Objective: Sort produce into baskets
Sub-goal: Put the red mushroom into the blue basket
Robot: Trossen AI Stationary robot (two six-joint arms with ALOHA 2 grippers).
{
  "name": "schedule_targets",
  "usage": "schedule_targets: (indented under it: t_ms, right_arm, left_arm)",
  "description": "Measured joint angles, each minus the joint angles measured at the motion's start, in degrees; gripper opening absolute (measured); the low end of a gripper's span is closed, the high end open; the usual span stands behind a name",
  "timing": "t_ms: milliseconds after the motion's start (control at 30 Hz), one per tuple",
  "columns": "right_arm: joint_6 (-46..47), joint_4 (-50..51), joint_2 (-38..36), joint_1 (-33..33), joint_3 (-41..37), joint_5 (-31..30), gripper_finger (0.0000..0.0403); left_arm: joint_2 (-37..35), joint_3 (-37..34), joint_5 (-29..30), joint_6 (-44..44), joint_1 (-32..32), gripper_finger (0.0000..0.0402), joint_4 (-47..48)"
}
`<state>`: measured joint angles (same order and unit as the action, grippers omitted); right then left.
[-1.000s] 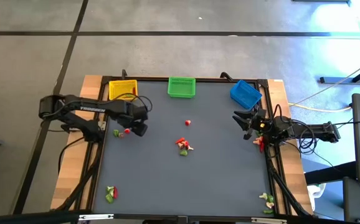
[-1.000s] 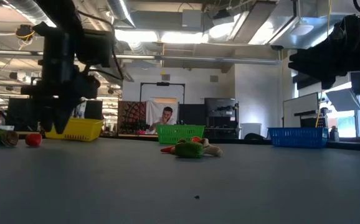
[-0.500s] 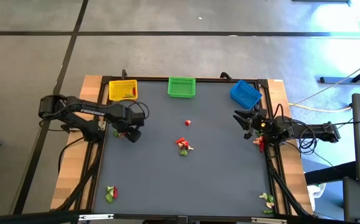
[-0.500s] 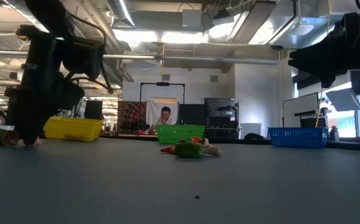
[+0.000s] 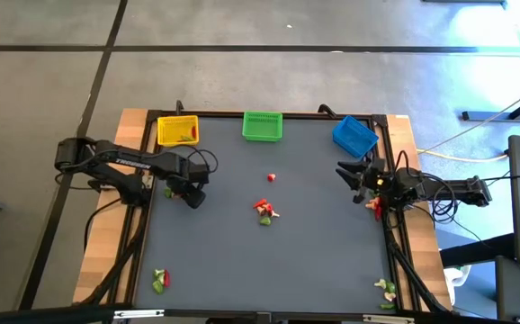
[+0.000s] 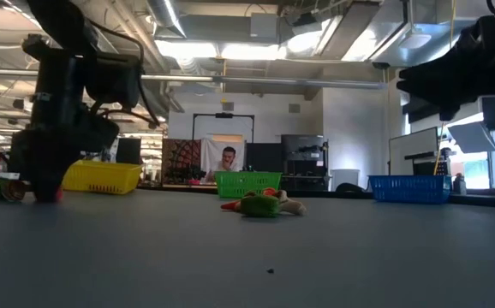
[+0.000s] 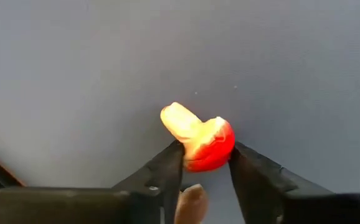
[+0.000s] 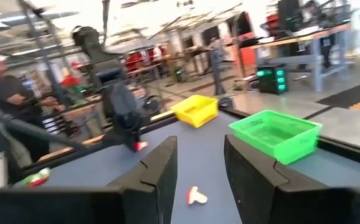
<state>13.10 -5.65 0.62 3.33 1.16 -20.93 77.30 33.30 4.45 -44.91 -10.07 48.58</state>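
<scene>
Left gripper [image 7: 206,163] clamped on small red-and-cream toy produce piece [image 7: 200,137] at table level, presumably for lifting; right gripper [image 8: 198,163] idle, parted, empty.

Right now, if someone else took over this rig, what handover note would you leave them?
Left gripper: down on the table's left side, shut on a red and cream piece.
Right gripper: waiting near the right edge, jaws parted, nothing between them.
Baskets along the far edge: yellow basket with something red inside, green basket, blue basket.
Left: central pile, a lone red piece, clusters at both near corners.
</scene>
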Motion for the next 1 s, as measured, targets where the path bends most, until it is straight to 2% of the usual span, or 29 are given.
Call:
schedule_targets:
  t_ms: [167,300,767,1000]
  right_arm:
    - [0.0,0.3,0.0,0.0,0.0,1.6,0.0134]
    - [-2.5,0.6,0.0,0.0,0.0,4.1,0.0134]
    - [-2.4,1.2,0.0,0.0,0.0,4.1,0.0134]
    - [-2.5,1.2,0.0,0.0,0.0,6.6,0.0147]
  left_arm:
    - [-0.1,0.1,1.2,1.3,0.0,0.0065,-0.4]
    - [-0.2,1.1,3.5,3.0,-0.2,0.0046,-0.4]
    - [-0.3,9.6,2.5,10.1,-0.1,0.0049,-1.2]
    - [-0.3,13.4,2.2,17.3,0.3,0.0049,-14.2]
